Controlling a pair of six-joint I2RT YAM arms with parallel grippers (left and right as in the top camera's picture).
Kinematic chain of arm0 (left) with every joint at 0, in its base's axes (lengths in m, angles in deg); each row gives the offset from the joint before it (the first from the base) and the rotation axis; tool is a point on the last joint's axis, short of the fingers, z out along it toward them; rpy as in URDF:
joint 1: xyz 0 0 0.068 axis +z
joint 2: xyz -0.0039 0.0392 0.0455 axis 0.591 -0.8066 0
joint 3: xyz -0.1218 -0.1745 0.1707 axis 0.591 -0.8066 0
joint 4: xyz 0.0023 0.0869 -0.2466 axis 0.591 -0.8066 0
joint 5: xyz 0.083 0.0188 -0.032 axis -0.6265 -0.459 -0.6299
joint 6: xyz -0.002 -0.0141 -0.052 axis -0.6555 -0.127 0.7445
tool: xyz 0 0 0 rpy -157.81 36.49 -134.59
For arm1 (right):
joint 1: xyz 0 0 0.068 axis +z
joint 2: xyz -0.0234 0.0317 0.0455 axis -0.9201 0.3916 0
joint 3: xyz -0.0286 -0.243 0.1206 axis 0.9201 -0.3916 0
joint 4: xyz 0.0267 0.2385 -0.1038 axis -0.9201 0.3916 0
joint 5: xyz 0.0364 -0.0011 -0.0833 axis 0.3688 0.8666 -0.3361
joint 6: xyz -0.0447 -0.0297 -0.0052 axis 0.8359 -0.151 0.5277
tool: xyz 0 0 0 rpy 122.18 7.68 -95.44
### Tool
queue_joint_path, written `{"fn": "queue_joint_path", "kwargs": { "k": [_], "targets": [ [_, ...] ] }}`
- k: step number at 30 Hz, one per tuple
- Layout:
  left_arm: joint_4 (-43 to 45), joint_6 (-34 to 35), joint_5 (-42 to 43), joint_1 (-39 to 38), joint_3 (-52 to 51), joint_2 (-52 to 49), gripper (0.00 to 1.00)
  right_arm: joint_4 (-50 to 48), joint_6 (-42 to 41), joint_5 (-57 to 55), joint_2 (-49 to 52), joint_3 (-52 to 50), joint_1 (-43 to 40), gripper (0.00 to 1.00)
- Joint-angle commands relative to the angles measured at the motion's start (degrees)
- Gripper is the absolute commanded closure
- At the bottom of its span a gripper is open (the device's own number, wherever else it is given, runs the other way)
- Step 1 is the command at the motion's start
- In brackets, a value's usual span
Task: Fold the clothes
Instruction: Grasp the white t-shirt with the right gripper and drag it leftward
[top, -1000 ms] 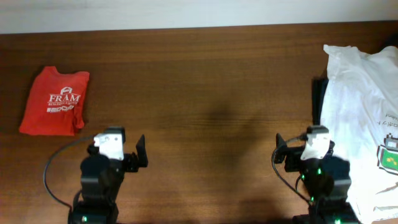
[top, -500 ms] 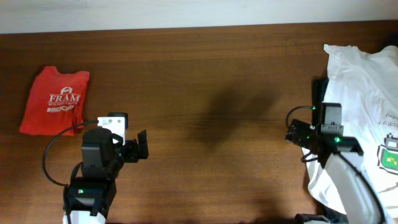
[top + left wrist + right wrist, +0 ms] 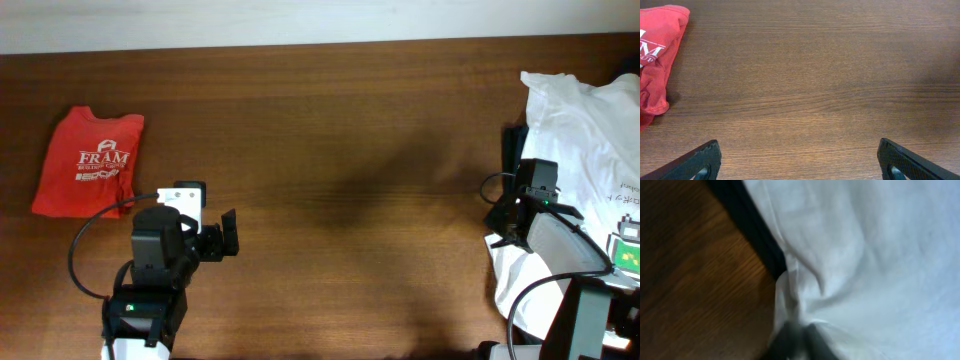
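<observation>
The clothes include a large white T-shirt [image 3: 580, 130] that lies crumpled at the table's right edge, its green print [image 3: 628, 250] showing low down. My right gripper [image 3: 505, 228] sits at the shirt's left border. In the right wrist view that gripper [image 3: 800, 335] is shut on a pinch of the white T-shirt [image 3: 865, 255], with cloth bunched around the blurred fingertips. A folded red T-shirt [image 3: 88, 162] with white lettering rests at the far left. My left gripper [image 3: 228, 238] hovers open over bare wood, right of the red T-shirt [image 3: 655, 55], holding nothing [image 3: 800, 162].
A dark strip of cloth [image 3: 510, 150] shows under the white shirt's left edge, also seen in the right wrist view [image 3: 755, 235]. The brown wooden table [image 3: 340, 130] runs between the two arms. A pale wall borders the far edge.
My right arm swung right onto the white shirt's edge and its gripper went from open to shut on the cloth. The left arm moved slightly, then stayed still.
</observation>
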Motion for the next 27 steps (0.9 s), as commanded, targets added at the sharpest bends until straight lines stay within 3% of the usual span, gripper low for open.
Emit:
{"fn": "queue_joint_path", "kwargs": {
  "k": [1,5,8,11,16,19,23,24,25,26,27],
  "targets": [
    [0.07,0.76,0.68,0.31,1.49,0.0,0.01,2.03,-0.15,1.62,-0.15,1.64,-0.33,0.96],
    [0.09,0.76,0.66,0.31,1.49,0.0,0.01,11.28,8.94,11.26,-4.17,13.03,-0.31,0.96],
    [0.04,0.76,0.68,0.31,1.49,0.0,0.01,32.87,20.68,36.54,-5.4,28.24,0.96,0.96],
    [0.13,0.76,0.66,0.31,1.49,0.0,0.01,38.29,21.22,42.69,-5.55,29.7,5.62,0.95],
    [0.24,0.76,0.66,0.31,1.49,0.0,0.01,33.88,20.33,46.03,-5.49,29.38,21.68,0.94],
    [0.24,0.76,0.66,0.31,1.49,0.0,0.01,23.37,14.12,46.31,-4.94,29.38,31.63,0.9],
    [0.24,0.76,0.68,0.28,1.49,0.0,0.01,14.73,6.4,41.42,-2.56,29.38,39.01,0.82],
    [0.24,0.76,0.68,0.28,1.49,0.0,0.01,13.09,6.4,39.95,-1.75,29.38,40.63,0.57],
    [0.22,0.76,0.68,0.28,1.49,0.0,0.01,12.9,6.56,34.95,-1.22,29.38,41.44,0.18],
    [0.26,0.76,0.68,0.28,1.49,0.0,0.01,13.62,6.54,27.34,-1.18,29.38,41.27,0.01],
    [0.28,0.76,0.68,0.28,1.49,0.0,0.01,14.43,6.51,21.77,-1.38,29.49,40.46,0.01]
  ]
}}
